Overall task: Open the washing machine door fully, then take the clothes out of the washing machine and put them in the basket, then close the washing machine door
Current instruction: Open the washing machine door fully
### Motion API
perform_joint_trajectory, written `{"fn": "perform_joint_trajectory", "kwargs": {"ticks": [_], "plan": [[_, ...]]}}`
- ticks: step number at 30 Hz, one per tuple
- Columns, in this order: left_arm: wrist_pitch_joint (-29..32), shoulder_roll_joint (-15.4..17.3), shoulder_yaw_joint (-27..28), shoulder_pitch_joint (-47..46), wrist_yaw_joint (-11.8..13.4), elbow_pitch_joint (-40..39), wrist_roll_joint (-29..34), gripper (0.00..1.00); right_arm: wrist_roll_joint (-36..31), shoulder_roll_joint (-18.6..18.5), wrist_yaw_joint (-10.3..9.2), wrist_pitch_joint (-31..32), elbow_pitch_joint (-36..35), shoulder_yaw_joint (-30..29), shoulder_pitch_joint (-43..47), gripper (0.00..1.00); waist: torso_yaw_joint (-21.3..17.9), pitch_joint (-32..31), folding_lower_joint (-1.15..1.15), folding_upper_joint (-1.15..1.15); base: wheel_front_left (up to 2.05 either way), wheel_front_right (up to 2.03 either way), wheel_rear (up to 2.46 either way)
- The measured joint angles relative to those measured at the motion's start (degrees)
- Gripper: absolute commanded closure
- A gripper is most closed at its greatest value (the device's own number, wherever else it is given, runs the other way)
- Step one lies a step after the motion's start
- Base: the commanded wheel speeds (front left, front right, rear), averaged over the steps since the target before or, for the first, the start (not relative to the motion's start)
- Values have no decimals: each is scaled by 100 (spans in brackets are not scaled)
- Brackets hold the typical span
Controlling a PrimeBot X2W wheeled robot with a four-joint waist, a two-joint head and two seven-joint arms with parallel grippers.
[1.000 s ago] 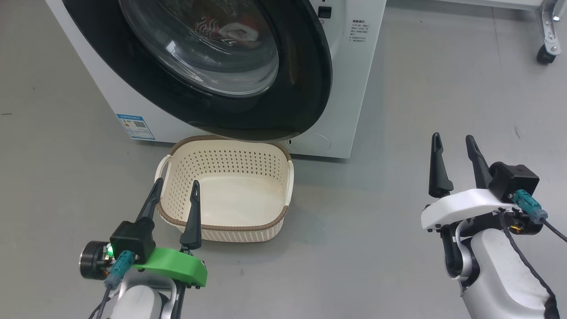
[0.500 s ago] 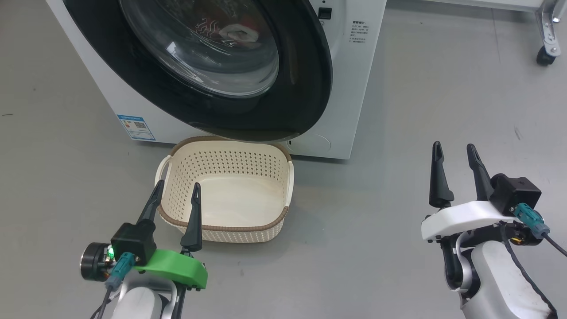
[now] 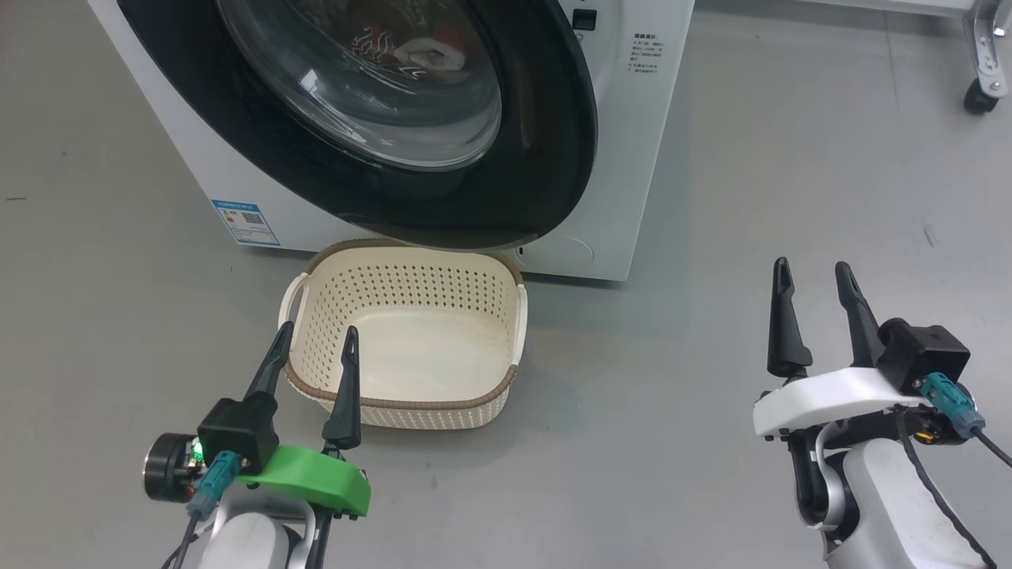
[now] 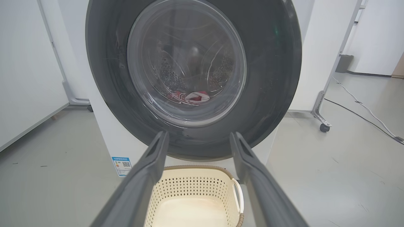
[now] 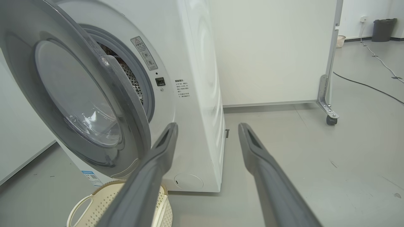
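1. See the door [image 3: 553, 158] across the upper middle of the head view, hanging partly ajar on the washing machine [image 3: 632, 158], hinged toward the left of the frame with its free edge to the right
2. Spot the clothes [image 3: 419, 51] through the glass [image 3: 364, 103] at the top of the frame, lying low in the drum [image 5: 132, 78], not yet taken out
3. Find the basket [image 3: 395, 407] on the floor [image 3: 672, 442] at the centre of the frame, just below the door's lower rim, with nothing in it
4. Note the left gripper [image 3: 318, 328] at lower left, spread as wide as it goes, holding nothing, near the basket's front left corner
5. Note the right gripper [image 3: 812, 265] at lower right, likewise wide apart and holding nothing, well apart from the machine
6. Expect a stiff, fairly heavy door swinging on its hinge, with a glossy rim likely to be slippery; hook a finger behind the free right edge, at the gap seen on the left of the right wrist view, rather than pinching the smooth face or pressing the glass
7. Expect soft, light, limp fabric; pinch a raised fold and lift it clear of the drum's lip
8. Judge the basket light and easy to knock aside; keep arms and door off it
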Motion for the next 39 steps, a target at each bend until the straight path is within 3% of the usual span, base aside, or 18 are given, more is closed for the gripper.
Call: {"fn": "perform_joint_trajectory", "kwargs": {"ticks": [9, 10, 11, 12, 20, 26, 32, 39], "plan": [[0, 0, 4, 0, -30, -4, 0, 0, -55, -1, 1, 0, -107, -20, 36, 0, 17, 58, 0, 0, 0, 0, 0], [0, -1, 4, 0, -43, -7, -1, 0, -56, -2, 1, 0, -118, -20, 44, 60, 21, 68, 0, 0, 0, 0, 0], [0, -1, 2, 0, -43, -15, -1, 0, -56, -2, 2, 0, -137, -21, 51, 95, 26, 82, 0, 0, 0, 0, 0], [0, -1, 1, -1, -44, -25, -1, 0, -53, -3, 7, 0, -162, -27, 51, 100, 32, 102, 0, 0, 0, 0, 0], [0, -2, 10, -18, -78, -135, -2, 0, 83, -145, 200, 227, -324, -35, -209, 100, 76, 335, 0, 0, 0, 0, 0], [0, -3, -88, -90, -151, -159, -9, 0, 948, 23, 421, 802, -466, -300, -937, 100, 130, 567, 0, 0, 0, 0, 0], [0, -13, -102, -285, -202, -208, -56, 0, 2005, 212, 396, 1459, -447, -787, -1687, 100, 282, 763, 0, 0, 0, 0, 0], [0, -15, -192, -365, -254, -197, -135, 0, 3216, 312, 116, 2321, -120, -1188, -2585, 100, 524, 949, 0, 0, 0, 0, 0]]}}
